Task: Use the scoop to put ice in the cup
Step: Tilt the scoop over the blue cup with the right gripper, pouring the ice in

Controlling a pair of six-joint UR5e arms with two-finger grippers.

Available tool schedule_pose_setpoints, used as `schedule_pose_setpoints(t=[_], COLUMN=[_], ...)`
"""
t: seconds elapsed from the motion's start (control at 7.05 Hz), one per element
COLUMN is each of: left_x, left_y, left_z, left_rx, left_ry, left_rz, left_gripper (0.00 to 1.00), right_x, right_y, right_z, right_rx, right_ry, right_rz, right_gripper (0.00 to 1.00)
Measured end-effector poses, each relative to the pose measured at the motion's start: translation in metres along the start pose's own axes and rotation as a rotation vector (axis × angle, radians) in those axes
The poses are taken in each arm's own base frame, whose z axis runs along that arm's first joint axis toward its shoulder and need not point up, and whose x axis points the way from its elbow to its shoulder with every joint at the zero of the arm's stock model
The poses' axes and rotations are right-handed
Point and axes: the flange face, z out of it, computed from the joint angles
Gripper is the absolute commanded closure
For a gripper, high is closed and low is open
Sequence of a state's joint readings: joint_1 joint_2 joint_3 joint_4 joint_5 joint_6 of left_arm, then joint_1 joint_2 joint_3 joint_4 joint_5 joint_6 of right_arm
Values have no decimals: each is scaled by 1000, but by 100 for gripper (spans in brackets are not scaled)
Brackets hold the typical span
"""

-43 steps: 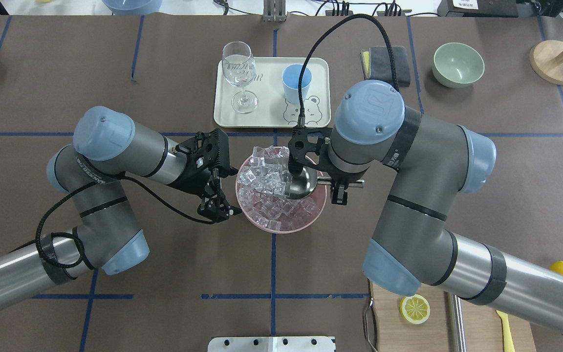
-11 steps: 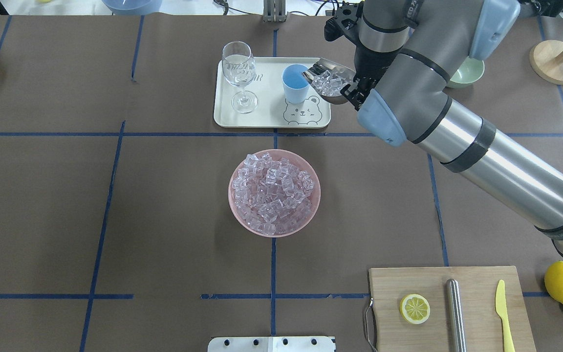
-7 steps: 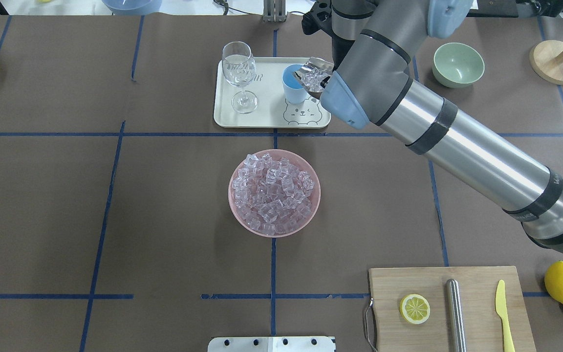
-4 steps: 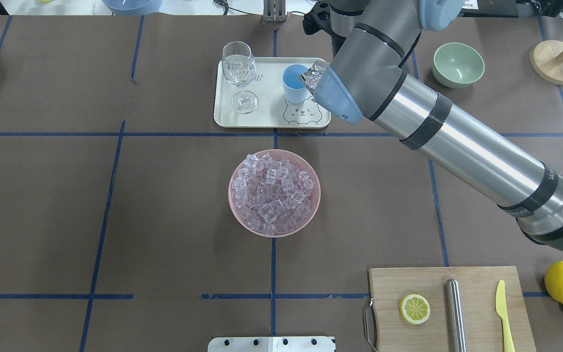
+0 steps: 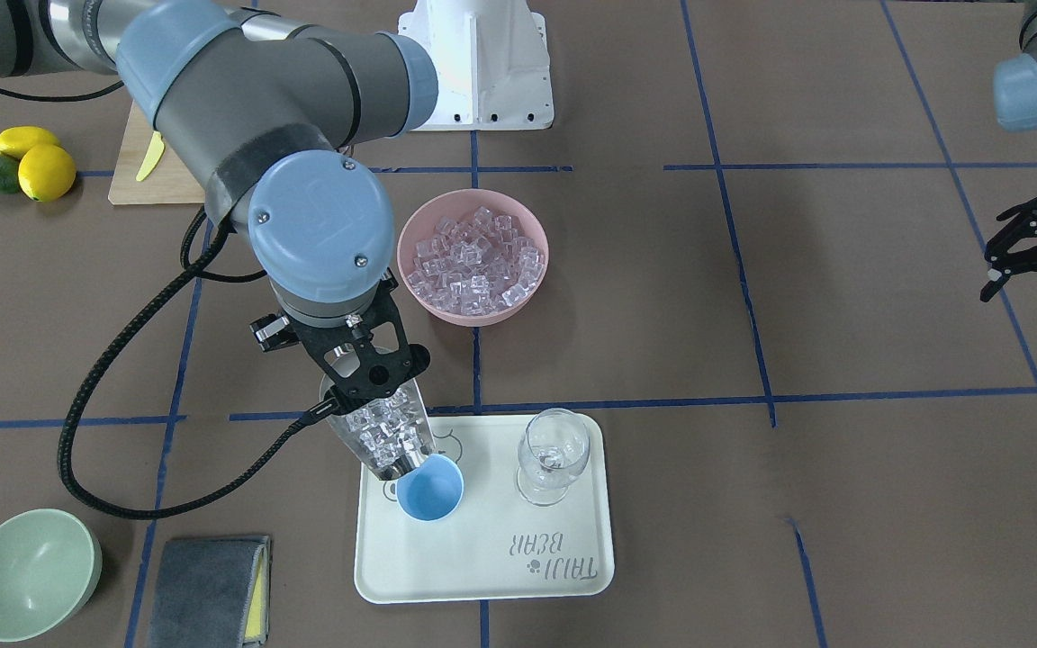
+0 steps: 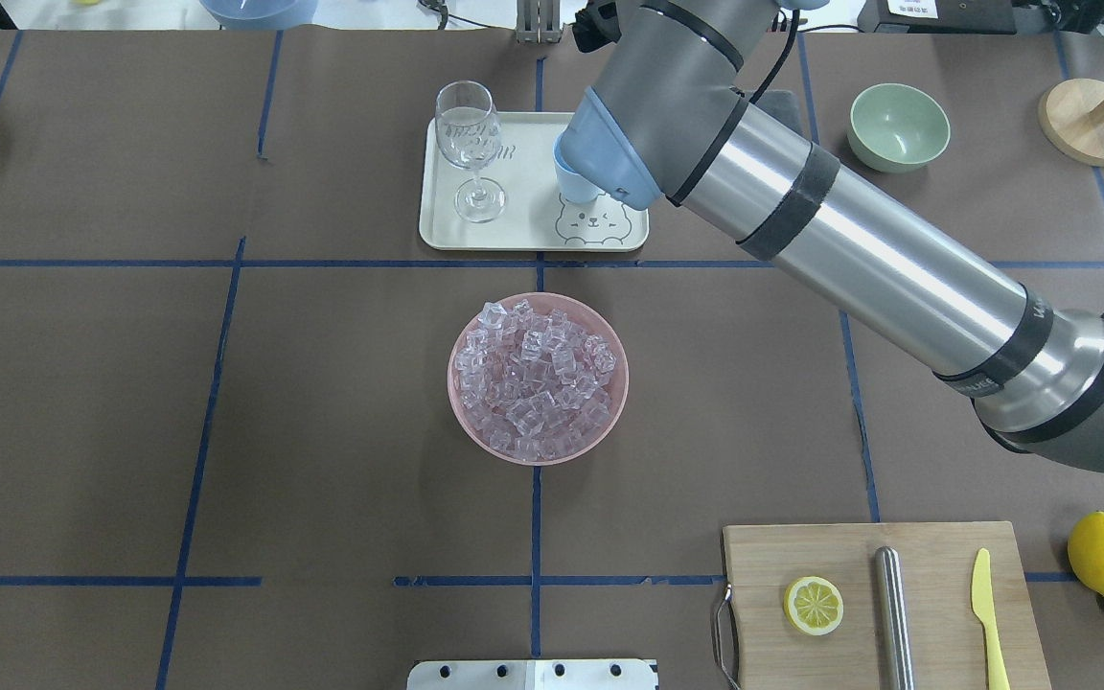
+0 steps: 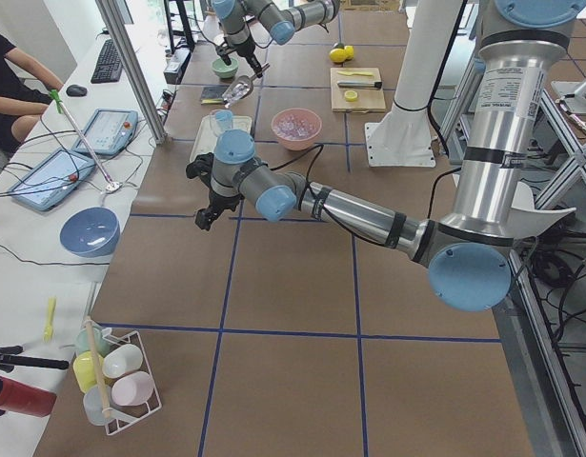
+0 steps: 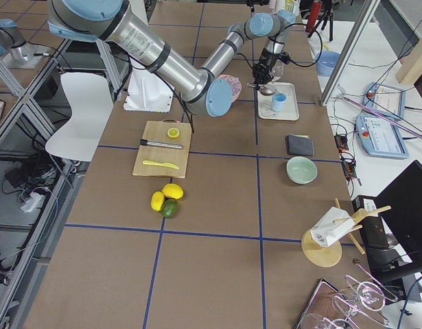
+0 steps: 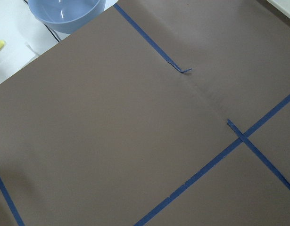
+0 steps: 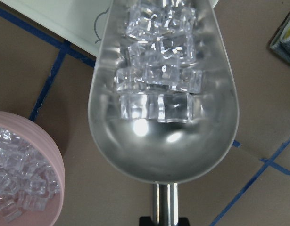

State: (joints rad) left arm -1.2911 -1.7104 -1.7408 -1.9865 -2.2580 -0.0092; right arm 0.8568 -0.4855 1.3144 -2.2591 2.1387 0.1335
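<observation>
My right gripper (image 5: 355, 355) is shut on the handle of the steel scoop (image 5: 381, 432). It holds the scoop tilted down, with its lip at the rim of the light-blue cup (image 5: 429, 487). Ice (image 5: 383, 428) lies in the trough, slid toward the lip, as the right wrist view shows (image 10: 159, 80). The cup's inside looks plain blue. It stands on the cream tray (image 5: 482, 558). In the overhead view my arm hides the scoop and most of the cup (image 6: 569, 182). A pink bowl (image 6: 464, 422) holds more ice (image 6: 535, 379). My left gripper (image 5: 1027, 261) is open and empty, far off to the side.
A wine glass (image 5: 553, 454) stands on the tray beside the cup. A pale-green bowl (image 6: 898, 125) and a grey cloth (image 5: 208, 576) lie beyond the tray. A cutting board (image 6: 935, 575) with a lemon slice, steel cylinder and yellow knife sits near me, lemons (image 6: 1103, 554) beside it.
My right arm has carried the filled scoop from the pink bowl to the cup, shifted left over it and tilted it. My left arm has drawn back to the left.
</observation>
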Motion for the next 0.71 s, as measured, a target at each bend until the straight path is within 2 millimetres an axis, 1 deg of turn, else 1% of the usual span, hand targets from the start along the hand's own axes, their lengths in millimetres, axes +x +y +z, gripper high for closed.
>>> schedule_pose_setpoints(t=[0.43,0.71], left_x=[0,1], left_y=[-1,-1], left_z=[-1,-2], left_rx=[2,4], left_ry=[0,-1], left_rz=[1,2], left_gripper=[0,0], right_x=[-1,-6], right_y=[-1,-10], right_z=[-3,-8], right_rx=[-31,-53], right_ry=[3,6], right_rz=[21,35], right_gripper=[100,100])
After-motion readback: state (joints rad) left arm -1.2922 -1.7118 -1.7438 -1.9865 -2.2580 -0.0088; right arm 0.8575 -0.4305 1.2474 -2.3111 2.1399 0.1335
